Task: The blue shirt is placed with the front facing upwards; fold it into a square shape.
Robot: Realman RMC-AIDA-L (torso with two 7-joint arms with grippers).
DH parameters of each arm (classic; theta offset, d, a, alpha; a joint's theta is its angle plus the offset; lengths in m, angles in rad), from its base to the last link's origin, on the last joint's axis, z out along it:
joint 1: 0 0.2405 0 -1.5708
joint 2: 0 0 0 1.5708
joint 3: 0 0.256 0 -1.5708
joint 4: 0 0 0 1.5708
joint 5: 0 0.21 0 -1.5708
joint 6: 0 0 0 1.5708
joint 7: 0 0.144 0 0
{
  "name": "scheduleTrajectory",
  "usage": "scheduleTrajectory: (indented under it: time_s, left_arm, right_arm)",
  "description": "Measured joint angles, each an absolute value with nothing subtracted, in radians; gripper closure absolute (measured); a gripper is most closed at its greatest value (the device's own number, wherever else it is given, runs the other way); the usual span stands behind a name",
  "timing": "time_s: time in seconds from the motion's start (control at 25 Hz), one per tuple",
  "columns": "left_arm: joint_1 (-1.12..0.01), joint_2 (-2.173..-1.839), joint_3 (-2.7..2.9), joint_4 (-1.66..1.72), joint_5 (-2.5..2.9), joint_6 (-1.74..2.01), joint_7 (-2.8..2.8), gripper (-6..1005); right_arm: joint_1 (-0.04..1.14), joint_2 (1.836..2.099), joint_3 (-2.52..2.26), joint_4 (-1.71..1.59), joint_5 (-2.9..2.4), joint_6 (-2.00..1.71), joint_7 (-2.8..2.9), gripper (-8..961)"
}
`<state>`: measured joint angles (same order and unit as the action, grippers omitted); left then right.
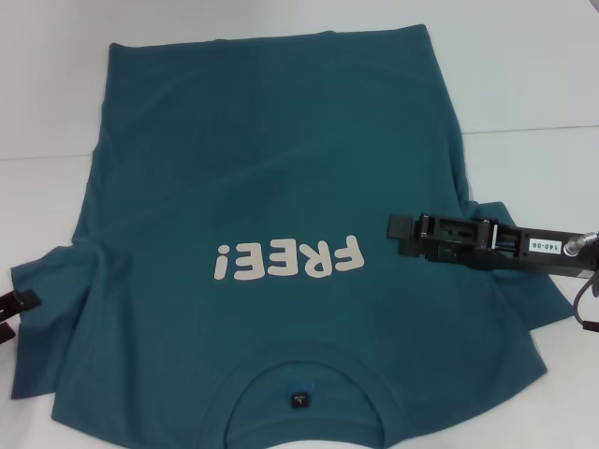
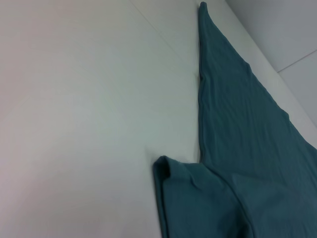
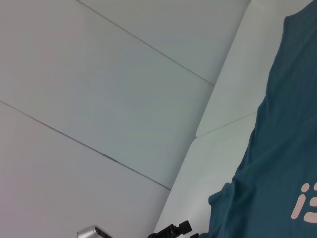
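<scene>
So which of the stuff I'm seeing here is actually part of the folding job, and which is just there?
Part of the job:
- blue shirt, spread flat, "FREE!" print up
- right gripper, over the shirt beside the print
- left gripper, at the shirt's sleeve edge

Just there:
- white table under the shirt; nothing else lies on it

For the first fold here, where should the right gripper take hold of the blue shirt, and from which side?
Probably the right sleeve of the blue shirt, where the cloth sticks out from the body and lies flat on the white table. Come from the robot's right, over that outer edge; the right gripper already hangs above that side. The left gripper sits at the left sleeve.
</scene>
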<state>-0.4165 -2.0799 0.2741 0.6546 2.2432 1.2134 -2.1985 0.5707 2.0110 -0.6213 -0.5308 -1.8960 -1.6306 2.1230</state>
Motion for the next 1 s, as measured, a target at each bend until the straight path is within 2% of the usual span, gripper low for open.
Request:
scheduleTrajectory:
  time_s: [0.12,0.16,0.28,0.36,0.4,0.48,0.52,0.6,0.64,0.68,1.0]
  left_arm:
    - [-0.444,-2.076,0.291,0.643,2.247,1.249,-2.21,238]
    - [-0.468,-2.062,0.318,0.666,2.332,1.238,-2.333,238]
    - [-0.467,-2.063,0.317,0.667,2.33,1.249,-2.331,479]
    - [-0.469,-2.062,0.313,0.668,2.328,1.257,-2.329,686]
    - [-0.472,-2.059,0.31,0.692,2.311,1.291,-2.319,917]
    - [-0.482,-2.049,0.314,0.702,2.319,1.301,-2.321,970]
    - [-0.517,-2.026,0.316,0.715,2.368,1.304,-2.322,996]
    - [-0.517,-2.026,0.316,0.715,2.368,1.304,-2.322,996]
    - [-0.557,-2.006,0.316,0.744,2.439,1.299,-2.326,995]
    - [-0.57,-2.001,0.316,0.758,2.468,1.295,-2.326,995]
    - [-0.587,-1.997,0.36,0.851,2.489,1.259,-2.335,993]
  right_arm:
    - [0.566,2.01,-0.609,-0.531,-1.896,-1.632,2.123,10]
    - [0.565,2.009,-0.592,-0.531,-1.896,-1.637,2.117,10]
    - [0.565,2.009,-0.592,-0.531,-1.896,-1.636,2.117,10]
    - [0.564,2.009,-0.59,-0.528,-1.896,-1.637,2.117,10]
    - [0.563,2.009,-0.584,-0.527,-1.896,-1.639,2.117,10]
    - [0.563,2.009,-0.584,-0.526,-1.896,-1.639,2.117,10]
    - [0.56,2.01,-0.582,-0.527,-1.896,-1.639,2.117,10]
    - [0.56,2.01,-0.582,-0.527,-1.896,-1.639,2.117,10]
    - [0.558,2.01,-0.582,-0.527,-1.896,-1.639,2.117,10]
    - [0.558,2.01,-0.582,-0.527,-1.896,-1.639,2.117,10]
    - [0.56,2.01,-0.583,-0.525,-1.887,-1.64,2.122,10]
